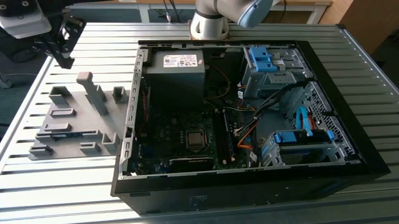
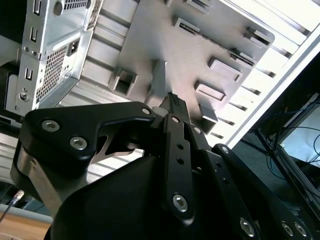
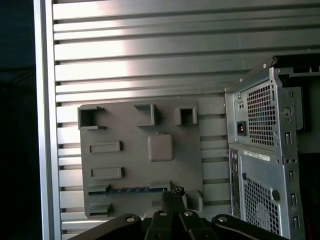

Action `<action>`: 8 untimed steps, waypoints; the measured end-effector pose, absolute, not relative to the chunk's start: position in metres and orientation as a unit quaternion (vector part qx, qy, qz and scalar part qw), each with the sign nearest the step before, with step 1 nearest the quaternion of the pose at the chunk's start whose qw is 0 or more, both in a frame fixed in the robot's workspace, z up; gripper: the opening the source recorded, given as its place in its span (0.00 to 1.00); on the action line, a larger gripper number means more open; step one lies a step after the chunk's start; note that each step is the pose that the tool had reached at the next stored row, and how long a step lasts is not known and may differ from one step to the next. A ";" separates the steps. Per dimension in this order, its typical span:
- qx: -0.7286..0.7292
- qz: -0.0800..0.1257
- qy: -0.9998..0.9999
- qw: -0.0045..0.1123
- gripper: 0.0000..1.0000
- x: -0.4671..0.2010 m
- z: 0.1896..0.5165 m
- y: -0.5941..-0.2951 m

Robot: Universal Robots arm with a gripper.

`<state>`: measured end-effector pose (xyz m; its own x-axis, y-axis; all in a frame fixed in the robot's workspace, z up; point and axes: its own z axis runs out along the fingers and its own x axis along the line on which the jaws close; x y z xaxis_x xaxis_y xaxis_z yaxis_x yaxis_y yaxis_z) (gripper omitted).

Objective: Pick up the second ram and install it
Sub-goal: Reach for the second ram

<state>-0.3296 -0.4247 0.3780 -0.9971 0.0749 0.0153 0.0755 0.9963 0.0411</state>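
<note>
We see the gripper (image 1: 65,60) with its two dark fingers drawn together at the tips, nothing between them and nothing touching them; both wrist views show the same closed pair (image 2: 172,99) (image 3: 173,192) tapering to one point. It hangs in the air, fingers pointing down at the slatted metal table (image 1: 62,196), above the grey holder plate (image 1: 78,119) at the exterior view's left. The arm's base (image 1: 209,21) stands behind the open computer case (image 1: 133,93), and its pale wrist housing (image 1: 24,18) sits at the upper corner on the exterior view's left, well apart from the case. The second ram (image 1: 67,135) lies on edge in a slot of the holder plate, held between two grey blocks on the side of the plate nearest the camera in the exterior view, well apart from the gripper. In the first wrist view we look down on the plate (image 3: 125,167), where the blue-green strip (image 3: 131,189) runs along its slot close to the fingertips in the picture, with the case's perforated rear panel (image 3: 260,150) beside the plate.
</note>
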 end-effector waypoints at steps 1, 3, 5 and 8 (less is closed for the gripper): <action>-0.038 -0.021 -0.999 0.007 0.11 -0.331 0.378 -0.425; -0.038 -0.021 -0.999 0.007 0.11 -0.334 0.378 -0.427; -0.038 -0.021 -0.999 0.007 0.11 -0.337 0.378 -0.428; -0.038 -0.021 -0.999 0.007 0.11 -0.342 0.378 -0.431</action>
